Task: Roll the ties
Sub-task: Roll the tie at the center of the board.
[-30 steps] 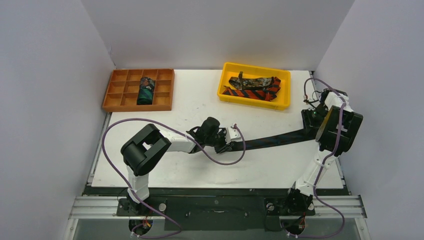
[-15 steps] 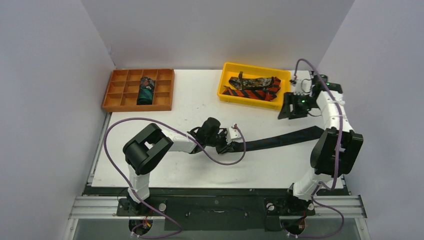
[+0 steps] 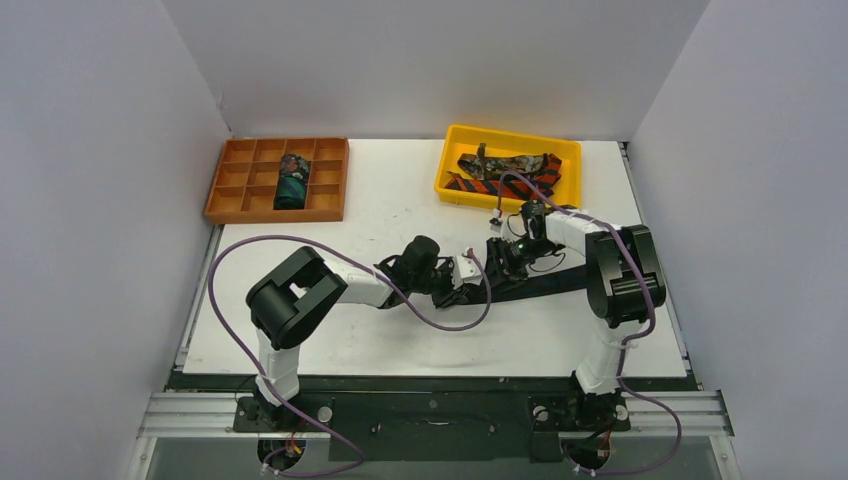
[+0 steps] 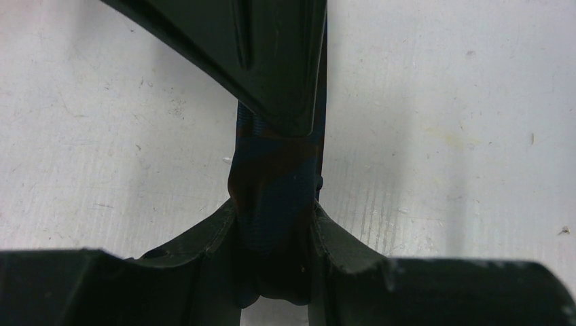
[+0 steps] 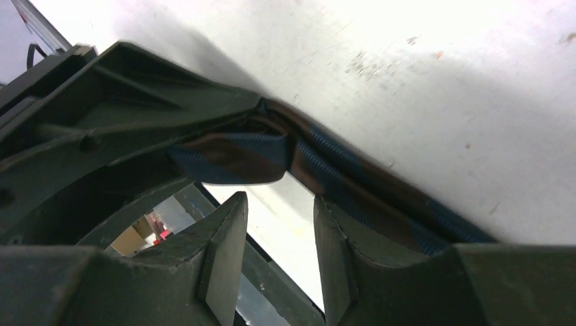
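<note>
A navy-black tie (image 3: 550, 281) lies stretched across the middle of the white table. My left gripper (image 3: 462, 292) is shut on its narrow end, which the left wrist view shows pinched between the pads (image 4: 275, 231). My right gripper (image 3: 497, 265) hangs open just right of the left one. In the right wrist view the right gripper (image 5: 278, 234) holds nothing, and the tie (image 5: 367, 193) runs just beyond one finger. A red-orange striped tie (image 3: 500, 187) and a mottled brown tie (image 3: 512, 163) lie in the yellow bin (image 3: 441, 176). A dark teal roll (image 3: 292, 181) sits in the orange tray (image 3: 225, 182).
The orange compartment tray is at the back left and the yellow bin at the back middle. Purple cables loop off both arms, and one (image 3: 445, 322) sags onto the table below the left gripper. The right forearm crosses over the tie's wide end.
My right gripper left the tie's wide end at the far right, lifted, and swung left to sit beside the left gripper. The left gripper has kept its hold.
</note>
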Robot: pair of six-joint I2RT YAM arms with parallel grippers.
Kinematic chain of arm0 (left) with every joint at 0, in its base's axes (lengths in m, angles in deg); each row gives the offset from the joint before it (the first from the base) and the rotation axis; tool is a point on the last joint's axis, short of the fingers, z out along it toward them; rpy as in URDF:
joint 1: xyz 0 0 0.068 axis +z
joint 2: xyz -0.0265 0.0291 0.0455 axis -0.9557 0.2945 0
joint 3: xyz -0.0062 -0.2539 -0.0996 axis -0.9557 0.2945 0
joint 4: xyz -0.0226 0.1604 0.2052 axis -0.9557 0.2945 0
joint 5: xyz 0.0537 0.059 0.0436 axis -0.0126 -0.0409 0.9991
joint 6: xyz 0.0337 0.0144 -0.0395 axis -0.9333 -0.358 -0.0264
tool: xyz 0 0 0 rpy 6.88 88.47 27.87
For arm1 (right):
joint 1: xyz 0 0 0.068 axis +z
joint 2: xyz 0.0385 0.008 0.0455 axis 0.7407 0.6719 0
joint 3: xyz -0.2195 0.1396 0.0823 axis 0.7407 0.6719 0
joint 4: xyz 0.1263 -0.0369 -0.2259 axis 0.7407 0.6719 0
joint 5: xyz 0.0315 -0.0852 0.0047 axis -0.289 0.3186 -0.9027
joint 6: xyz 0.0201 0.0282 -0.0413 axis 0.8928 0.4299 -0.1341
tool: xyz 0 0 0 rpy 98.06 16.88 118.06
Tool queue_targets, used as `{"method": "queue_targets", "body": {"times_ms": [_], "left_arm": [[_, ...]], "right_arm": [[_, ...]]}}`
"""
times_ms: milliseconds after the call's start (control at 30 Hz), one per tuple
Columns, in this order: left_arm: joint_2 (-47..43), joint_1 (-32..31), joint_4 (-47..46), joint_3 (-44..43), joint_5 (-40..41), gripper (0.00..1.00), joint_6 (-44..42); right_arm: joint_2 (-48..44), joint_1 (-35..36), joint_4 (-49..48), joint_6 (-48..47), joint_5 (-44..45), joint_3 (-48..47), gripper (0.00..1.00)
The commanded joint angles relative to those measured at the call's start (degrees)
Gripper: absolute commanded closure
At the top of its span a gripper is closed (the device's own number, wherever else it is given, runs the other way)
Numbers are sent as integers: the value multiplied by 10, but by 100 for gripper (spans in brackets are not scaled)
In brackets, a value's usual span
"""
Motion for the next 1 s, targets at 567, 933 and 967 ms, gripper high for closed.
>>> {"method": "queue_targets", "body": {"times_ms": [567, 933, 967], "left_arm": [[45, 2, 130, 39, 6, 98, 2], [37, 3, 134, 43, 6, 98, -1], [37, 3, 134, 43, 6, 98, -1]], "right_arm": [[26, 30, -118, 71, -42, 16, 64], [9, -33, -18, -33, 92, 36, 64], [14, -45, -9, -44, 93, 30, 64]]}}
